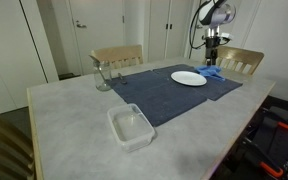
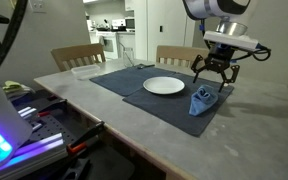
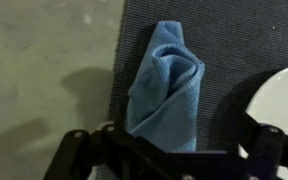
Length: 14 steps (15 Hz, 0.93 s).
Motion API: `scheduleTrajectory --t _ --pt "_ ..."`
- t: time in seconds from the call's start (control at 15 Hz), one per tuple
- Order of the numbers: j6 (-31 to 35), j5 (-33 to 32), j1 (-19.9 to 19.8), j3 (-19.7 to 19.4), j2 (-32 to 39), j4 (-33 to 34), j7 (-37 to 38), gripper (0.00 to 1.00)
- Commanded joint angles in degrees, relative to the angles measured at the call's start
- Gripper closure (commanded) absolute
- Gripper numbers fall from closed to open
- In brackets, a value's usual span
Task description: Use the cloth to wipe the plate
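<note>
A white plate (image 1: 188, 78) sits on a dark blue placemat (image 1: 159, 95) on the table; it also shows in an exterior view (image 2: 164, 86) and at the right edge of the wrist view (image 3: 284, 100). A crumpled blue cloth (image 1: 213, 72) lies on the mat just beside the plate, seen in both exterior views (image 2: 202, 99) and in the wrist view (image 3: 164, 90). My gripper (image 2: 215, 78) hangs open directly above the cloth, its fingers spread to either side and not touching it (image 3: 169, 150).
A clear plastic container (image 1: 131, 127) stands at the mat's near corner. A glass jug (image 1: 102, 75) stands at the far left of the table. Wooden chairs (image 1: 117, 57) (image 1: 242, 60) line the far side. Cluttered gear (image 2: 24, 110) lies beside the table.
</note>
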Motion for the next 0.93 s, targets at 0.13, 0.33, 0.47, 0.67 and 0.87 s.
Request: scheduleTrajectory --t 0.13,0.33,0.47,0.67,0.87 --pt "6.44 2.18 0.11 -0.24 -0.82 -3.70 7.41 0.00" --pt "13.26 3.09 0.14 -0.47 -1.15 -6.14 14.24 0.00" --pt "13.91 3.03 0.28 -0.52 -1.01 -6.63 17.15 0.00" --pt "12.95 2.72 0.54 -0.54 -1.24 -7.77 19.85 0.00" --pt "12.47 2.40 0.72 -0.47 -1.72 -8.78 20.40 0.00"
